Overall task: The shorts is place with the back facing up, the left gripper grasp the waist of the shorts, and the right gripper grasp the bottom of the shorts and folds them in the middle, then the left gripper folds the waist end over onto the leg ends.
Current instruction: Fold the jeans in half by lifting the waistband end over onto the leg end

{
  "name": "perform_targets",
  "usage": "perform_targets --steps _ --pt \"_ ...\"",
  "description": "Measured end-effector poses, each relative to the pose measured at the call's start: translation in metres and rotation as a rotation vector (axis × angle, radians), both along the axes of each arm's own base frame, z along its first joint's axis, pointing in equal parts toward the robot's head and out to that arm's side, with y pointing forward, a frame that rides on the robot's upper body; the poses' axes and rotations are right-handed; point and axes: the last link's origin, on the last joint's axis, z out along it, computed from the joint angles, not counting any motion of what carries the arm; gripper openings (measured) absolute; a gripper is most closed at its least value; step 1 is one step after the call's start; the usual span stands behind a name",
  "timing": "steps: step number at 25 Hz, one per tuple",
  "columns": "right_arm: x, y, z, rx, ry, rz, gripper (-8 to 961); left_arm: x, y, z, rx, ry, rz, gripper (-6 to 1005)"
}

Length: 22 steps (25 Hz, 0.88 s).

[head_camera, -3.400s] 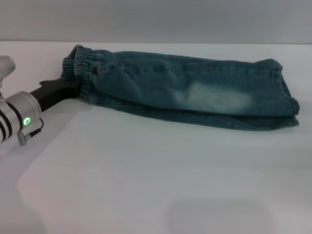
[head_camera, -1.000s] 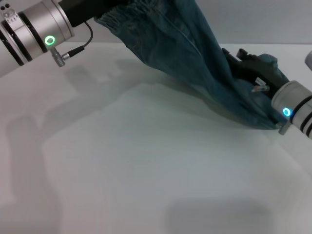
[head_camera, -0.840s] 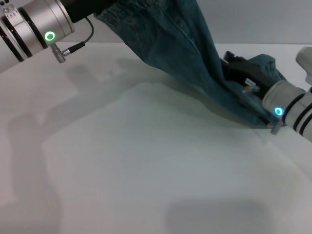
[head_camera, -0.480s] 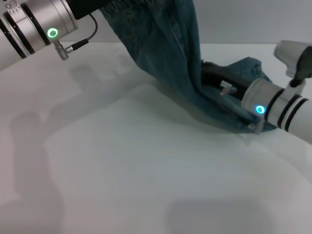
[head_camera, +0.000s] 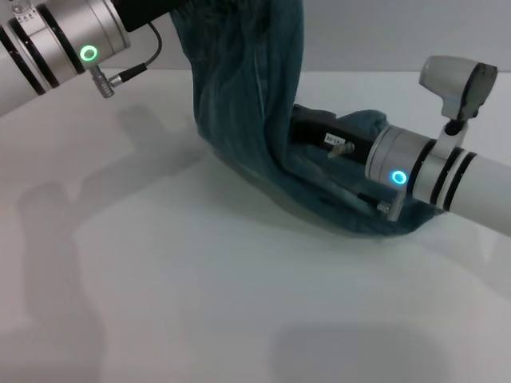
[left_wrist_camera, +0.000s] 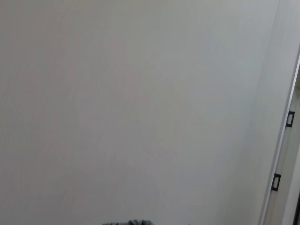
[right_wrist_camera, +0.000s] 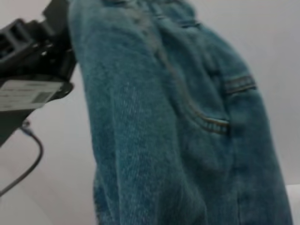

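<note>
Since a moment ago the right gripper (head_camera: 307, 132), fingers unseen, moved leftward over the white table (head_camera: 200, 303), while the left gripper (head_camera: 172, 6), clamped, lifts the half-folded blue denim shorts (head_camera: 247, 104); waist-over-legs fold remains.

The shorts (head_camera: 255, 104) are blue denim with an elastic waist. The waist end is lifted at the head view's 12 o'clock; the cloth hangs steeply down, then trails toward 4 o'clock, where the leg ends lie bunched on the bench (head_camera: 200, 287).
</note>
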Motion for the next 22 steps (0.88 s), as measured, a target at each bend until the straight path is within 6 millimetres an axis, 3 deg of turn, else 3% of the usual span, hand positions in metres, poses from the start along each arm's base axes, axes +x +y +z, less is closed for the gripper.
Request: perform_targets --steps 8,15,20,22 --pt "0.013 -0.005 0.003 0.003 -0.008 -0.023 568 -0.007 -0.002 -0.004 -0.011 0.012 0.021 60" --pt "0.055 -0.019 0.024 0.092 -0.016 -0.068 568 -0.007 -0.008 -0.017 -0.054 0.067 -0.002 67" --pt "0.092 -0.030 0.052 0.250 -0.028 -0.124 568 -0.006 -0.012 -0.024 -0.082 0.088 -0.016 72" --pt "0.097 -0.031 0.058 0.282 -0.031 -0.139 568 -0.006 -0.012 -0.025 -0.085 0.090 -0.018 74"
